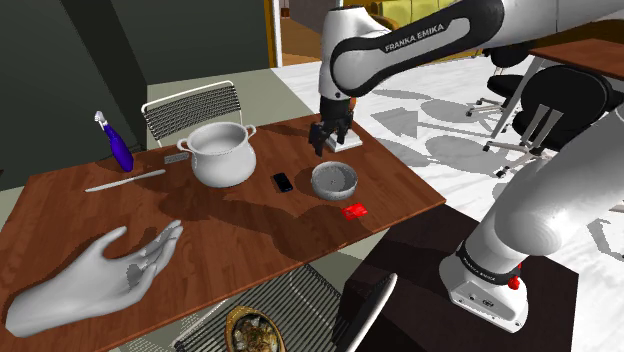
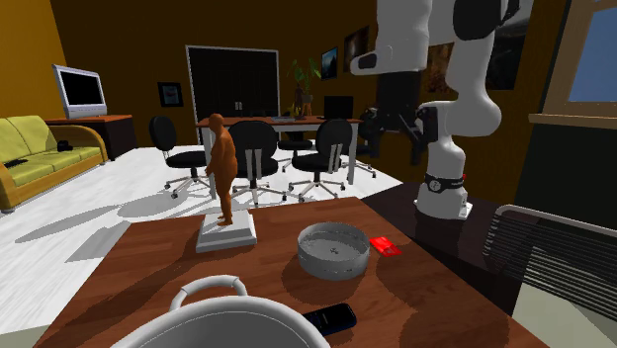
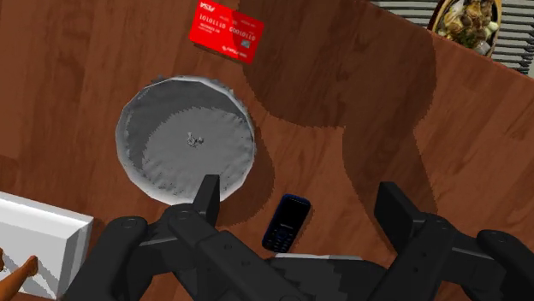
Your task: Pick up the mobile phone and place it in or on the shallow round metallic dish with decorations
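The gripper (image 3: 299,190) hangs well above the wooden table (image 3: 77,77) with its two black fingers (image 3: 208,190) spread wide and nothing between them in contact. The mobile phone (image 3: 287,222), a dark handset lying flat on the wood, sits off to one side of the gripper, not directly beneath it. Its long side runs roughly across the line on which the fingers close. The shallow round grey dish (image 3: 186,138) rests just outside one finger, near the phone but apart from it. A red card (image 3: 226,32) lies beyond the dish, farther from the tool.

The step in hand looks like the approach to the pick: nothing is grasped and the phone is not yet lifted. The next move likely calls for a sideways move over to the phone while descending until the fingertips straddle the phone's narrow sides near the tabletop, and then a close. The handset is thin and flat, so the tips must go low without striking the wood.
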Available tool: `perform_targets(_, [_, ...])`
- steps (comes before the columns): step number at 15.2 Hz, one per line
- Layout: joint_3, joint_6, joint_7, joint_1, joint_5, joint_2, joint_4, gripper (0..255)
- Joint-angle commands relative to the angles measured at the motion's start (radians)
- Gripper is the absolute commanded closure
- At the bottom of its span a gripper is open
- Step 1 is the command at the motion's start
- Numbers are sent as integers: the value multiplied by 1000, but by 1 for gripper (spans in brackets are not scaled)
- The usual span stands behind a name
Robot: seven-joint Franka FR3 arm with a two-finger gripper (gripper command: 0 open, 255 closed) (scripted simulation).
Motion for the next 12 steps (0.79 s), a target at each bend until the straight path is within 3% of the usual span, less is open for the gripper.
perform_targets(1, [8, 47, 33, -6, -14, 82, 31, 0])
perform_targets(12, [3, 180, 227, 11, -112, 527, 313, 0])
